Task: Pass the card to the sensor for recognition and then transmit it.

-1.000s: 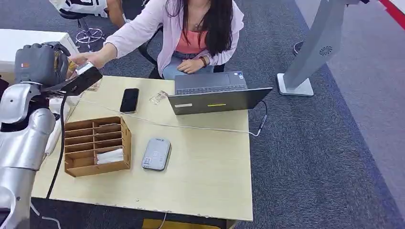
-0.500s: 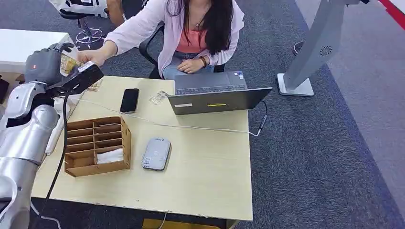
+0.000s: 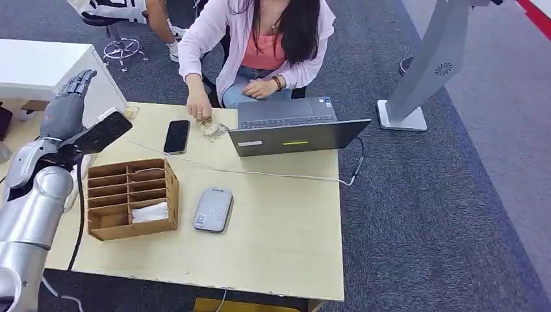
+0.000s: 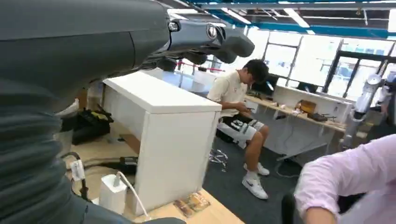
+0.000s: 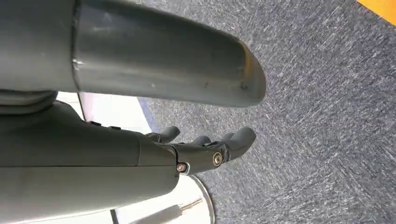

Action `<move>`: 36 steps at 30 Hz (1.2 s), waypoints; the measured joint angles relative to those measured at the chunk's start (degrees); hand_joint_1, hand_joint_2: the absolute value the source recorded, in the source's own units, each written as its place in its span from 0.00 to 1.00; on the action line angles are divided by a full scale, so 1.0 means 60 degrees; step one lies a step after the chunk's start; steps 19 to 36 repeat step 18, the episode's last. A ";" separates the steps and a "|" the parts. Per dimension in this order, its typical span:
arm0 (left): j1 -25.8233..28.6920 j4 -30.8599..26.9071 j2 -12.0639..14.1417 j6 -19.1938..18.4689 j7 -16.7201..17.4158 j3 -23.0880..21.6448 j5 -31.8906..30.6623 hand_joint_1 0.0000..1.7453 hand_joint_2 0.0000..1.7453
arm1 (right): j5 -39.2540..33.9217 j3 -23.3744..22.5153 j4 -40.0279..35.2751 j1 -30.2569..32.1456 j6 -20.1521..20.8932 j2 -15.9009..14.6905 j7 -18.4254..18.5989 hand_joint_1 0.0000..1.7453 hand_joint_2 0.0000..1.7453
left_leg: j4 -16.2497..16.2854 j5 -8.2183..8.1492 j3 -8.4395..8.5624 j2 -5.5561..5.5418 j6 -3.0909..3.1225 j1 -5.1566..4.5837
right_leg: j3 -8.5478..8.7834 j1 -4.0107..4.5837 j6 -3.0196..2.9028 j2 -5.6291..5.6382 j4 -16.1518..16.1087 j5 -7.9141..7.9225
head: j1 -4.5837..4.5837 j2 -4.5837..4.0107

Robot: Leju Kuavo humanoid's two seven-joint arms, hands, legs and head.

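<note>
**Mia:** What is the biggest thing here?

**Ben:** The table [image 3: 286, 240]. It is pale wood. A person in a pink top sits at its far side, behind a grey laptop [image 3: 295, 127]. The person's hand [image 3: 198, 107] rests on a small clear packet [image 3: 211, 130] just left of the laptop.

**Mia:** And on the left?

**Ben:** A brown box with slots [image 3: 133, 198]. Something white lies in its nearest slot, maybe a stack of cards, but I cannot tell. Just right of the box is the grey sensor [image 3: 212, 209], lying flat. A white cable [image 3: 260, 172] runs across the table between the laptop and the box. A black phone [image 3: 176, 136] lies far on the table, beside the packet.

**Mia:** What are the robot's hands doing?

**Ben:** The left hand [image 3: 65, 110] is up at the far left corner, fingers spread, holding nothing. The right hand [image 5: 205, 149] hangs over the grey carpet with fingers loosely apart, and it looks empty too.

**Mia:** So where is the card?

**Ben:** I cannot see one for sure. Neither robot hand has it.

**Mia:** What could go wrong?

**Ben:** The left arm is close to the box and a black cable. If it swings down fast, it could bump the box or snag the cable. It could also pinch two cards, since they look thin.
</note>
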 joint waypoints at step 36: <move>0.8161 -0.5550 -0.1895 -1.0806 0.2048 1.3076 1.5628 0.00 1.00 | -0.0725 -0.1570 0.0015 0.0198 -0.0874 0.0324 -0.0186 0.00 0.00 | -0.0043 -0.0118 0.0094 0.0062 -0.0030 0.0001 | 0.0055 -0.0001 -0.0034 0.0055 -0.0004 -0.0128 | -0.0025 0.0000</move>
